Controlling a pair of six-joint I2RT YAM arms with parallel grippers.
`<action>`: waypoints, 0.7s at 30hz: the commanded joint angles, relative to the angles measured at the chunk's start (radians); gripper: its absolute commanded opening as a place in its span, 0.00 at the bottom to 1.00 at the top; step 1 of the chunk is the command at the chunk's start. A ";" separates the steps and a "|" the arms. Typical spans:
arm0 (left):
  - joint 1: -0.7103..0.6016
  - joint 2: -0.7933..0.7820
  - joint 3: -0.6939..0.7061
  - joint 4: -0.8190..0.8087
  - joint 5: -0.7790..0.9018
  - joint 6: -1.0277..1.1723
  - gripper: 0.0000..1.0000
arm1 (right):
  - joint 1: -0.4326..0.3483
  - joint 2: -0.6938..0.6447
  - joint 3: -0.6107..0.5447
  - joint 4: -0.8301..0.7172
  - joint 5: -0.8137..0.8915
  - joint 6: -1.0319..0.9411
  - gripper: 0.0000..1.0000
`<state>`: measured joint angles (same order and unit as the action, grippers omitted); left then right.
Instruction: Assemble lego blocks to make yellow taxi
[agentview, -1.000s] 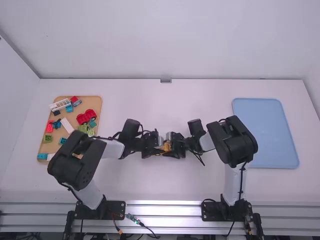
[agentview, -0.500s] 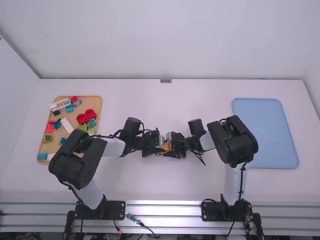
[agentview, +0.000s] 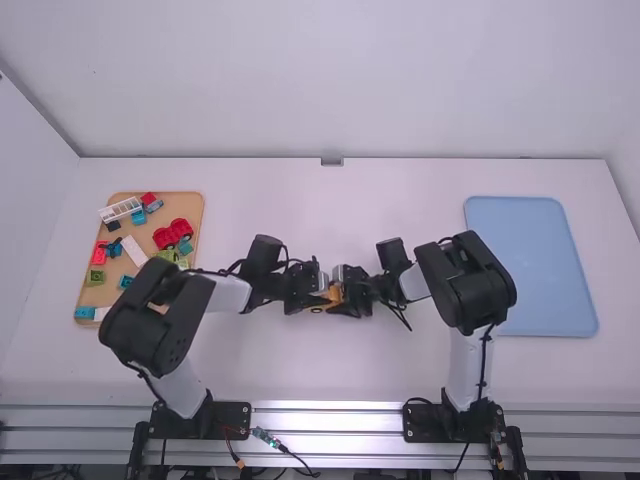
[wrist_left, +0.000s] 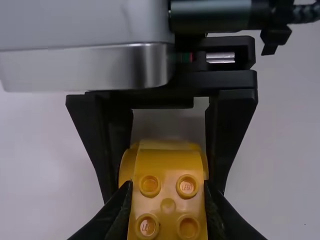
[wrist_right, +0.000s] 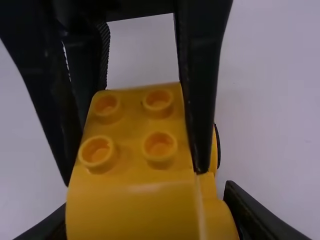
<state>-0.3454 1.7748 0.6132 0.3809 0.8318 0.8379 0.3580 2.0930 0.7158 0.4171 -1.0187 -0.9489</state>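
In the high view my left gripper (agentview: 312, 299) and my right gripper (agentview: 352, 297) meet at the table's middle, around a yellow block assembly (agentview: 333, 295). In the left wrist view my left gripper (wrist_left: 168, 207) is shut on a studded yellow block (wrist_left: 168, 202); the right gripper's fingers (wrist_left: 227, 130) straddle a rounded yellow piece (wrist_left: 128, 167) behind it. From the right wrist, my right gripper (wrist_right: 152, 215) is shut on the rounded yellow piece (wrist_right: 135, 212), while the left gripper's fingers flank the studded block (wrist_right: 132, 130). Whether both pieces are fully joined I cannot tell.
A tan tray (agentview: 188, 207) on the left holds a red vehicle base (agentview: 172, 234), a white ladder-like piece (agentview: 120, 209) and several red, blue, green and white blocks. The left forearm overlaps its near corner. A blue tray (agentview: 530, 265) lies right, partly behind the right arm.
The left arm has shifted very slightly to the right. Both grippers keep their hold on the yellow pieces, and the right arm looks nearly unchanged.
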 joint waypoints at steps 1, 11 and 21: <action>0.000 0.041 -0.025 -0.015 -0.032 0.000 0.02 | 0.006 0.016 -0.016 -0.027 0.051 0.000 0.00; 0.049 0.041 -0.023 -0.033 0.000 -0.022 0.01 | 0.009 0.016 -0.015 -0.029 0.058 -0.003 0.00; 0.059 0.041 -0.025 -0.041 0.092 0.012 0.02 | 0.002 0.016 -0.015 -0.011 0.055 0.002 0.00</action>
<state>-0.2665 1.7908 0.6086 0.3408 0.9291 0.8352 0.3637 2.0922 0.7158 0.4168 -1.0222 -0.9524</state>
